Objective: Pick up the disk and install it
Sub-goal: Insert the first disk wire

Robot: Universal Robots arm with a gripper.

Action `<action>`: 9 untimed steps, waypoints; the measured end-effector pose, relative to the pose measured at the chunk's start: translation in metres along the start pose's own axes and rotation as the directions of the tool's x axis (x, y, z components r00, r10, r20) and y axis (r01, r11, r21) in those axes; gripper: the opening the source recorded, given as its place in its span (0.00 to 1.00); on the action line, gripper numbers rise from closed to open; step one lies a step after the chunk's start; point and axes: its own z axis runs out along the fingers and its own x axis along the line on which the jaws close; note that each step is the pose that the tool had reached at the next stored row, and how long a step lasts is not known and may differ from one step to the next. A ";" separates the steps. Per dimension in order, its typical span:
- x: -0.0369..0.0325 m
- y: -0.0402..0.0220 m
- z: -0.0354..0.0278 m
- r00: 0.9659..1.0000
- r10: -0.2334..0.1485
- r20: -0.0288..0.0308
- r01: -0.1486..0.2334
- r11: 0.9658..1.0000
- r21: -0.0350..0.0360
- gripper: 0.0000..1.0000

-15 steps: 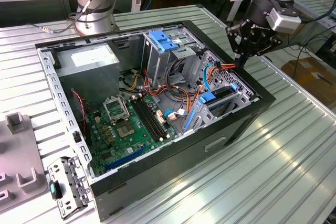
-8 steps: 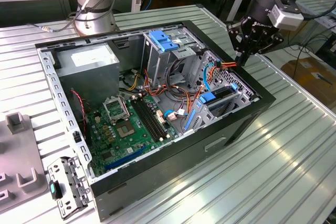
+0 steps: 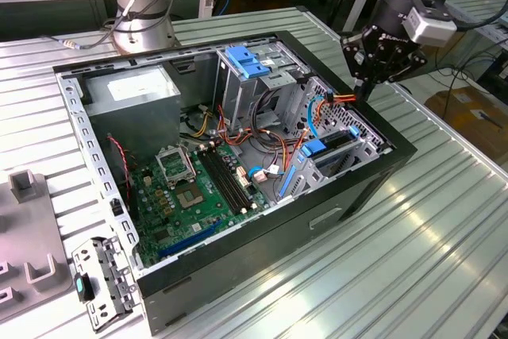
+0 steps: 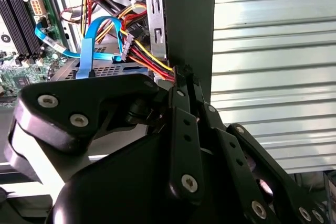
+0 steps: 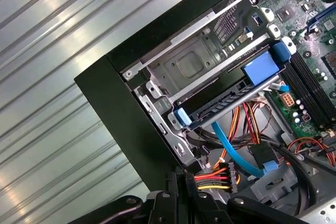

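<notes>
The disk (image 5: 223,103) lies in a slot of the drive cage (image 5: 184,66) at the case's corner, blue rail ends showing at both sides; in the exterior view the disk (image 3: 333,142) sits low in the cage on the right. My gripper (image 3: 361,89) hangs over the case's rim just behind that cage. In both wrist views the gripper (image 4: 182,74) (image 5: 181,179) is shut on a bundle of red, yellow and black power wires (image 5: 212,177). A blue data cable (image 5: 231,148) runs beside them.
The open black computer case (image 3: 349,196) lies on a ribbed metal table (image 3: 413,260). Inside are a green motherboard (image 3: 190,188), a grey power supply (image 3: 131,93) and a tall cage with a blue latch (image 3: 250,61). Grey fixtures (image 3: 32,236) stand on the exterior view's left.
</notes>
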 end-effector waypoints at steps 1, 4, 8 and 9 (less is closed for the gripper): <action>0.0000 0.0000 0.0000 1.000 0.014 0.000 -0.014 1.000 -0.001 0.17; -0.0001 0.0000 0.0000 0.997 0.075 -0.001 -0.075 0.997 -0.004 0.17; -0.0001 0.0000 0.0000 0.989 0.146 -0.002 -0.146 0.989 -0.008 0.17; -0.0001 0.0000 0.0000 0.985 0.170 -0.002 -0.170 0.985 -0.010 0.17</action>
